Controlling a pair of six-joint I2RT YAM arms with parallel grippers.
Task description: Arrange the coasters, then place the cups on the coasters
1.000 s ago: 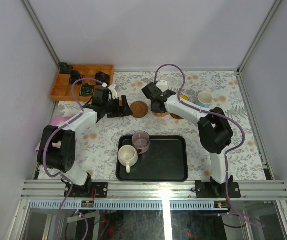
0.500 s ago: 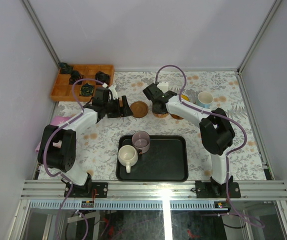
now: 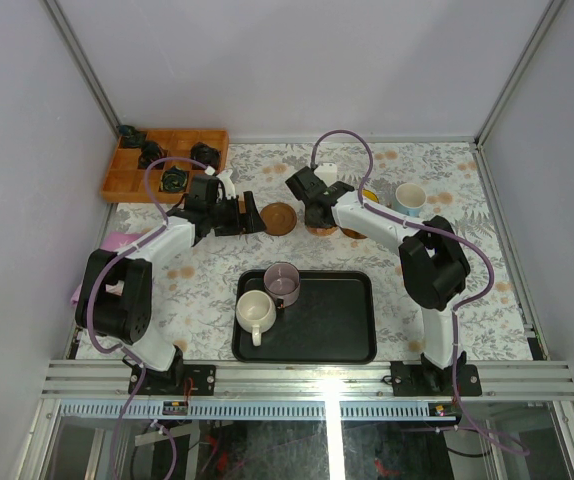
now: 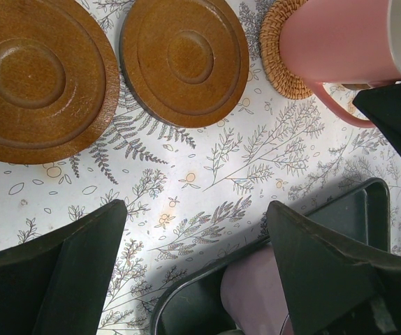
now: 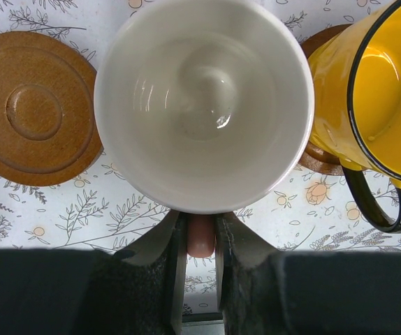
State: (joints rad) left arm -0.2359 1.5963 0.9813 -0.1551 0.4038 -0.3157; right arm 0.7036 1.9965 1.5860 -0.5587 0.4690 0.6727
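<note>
the pink mug (image 5: 200, 105) stands upright over a woven tan coaster (image 4: 279, 52). its handle is pinched between the narrow-set fingers of the right gripper (image 5: 200, 237). just beside it the yellow mug (image 5: 375, 84) sits on a dark brown coaster (image 5: 321, 157). on the pink mug's other side lies a bare brown coaster (image 4: 184, 59), and next to that a second bare coaster (image 4: 36, 77). the left gripper (image 4: 197, 269) hovers over the flowered cloth (image 4: 207, 181) near these two, jaws spread wide and holding nothing. the light blue mug (image 3: 410, 197) stands near the yellow one. the mauve mug (image 3: 283, 283) and cream mug (image 3: 257, 312) sit side by side at the left end of the black tray (image 3: 337, 320).
</note>
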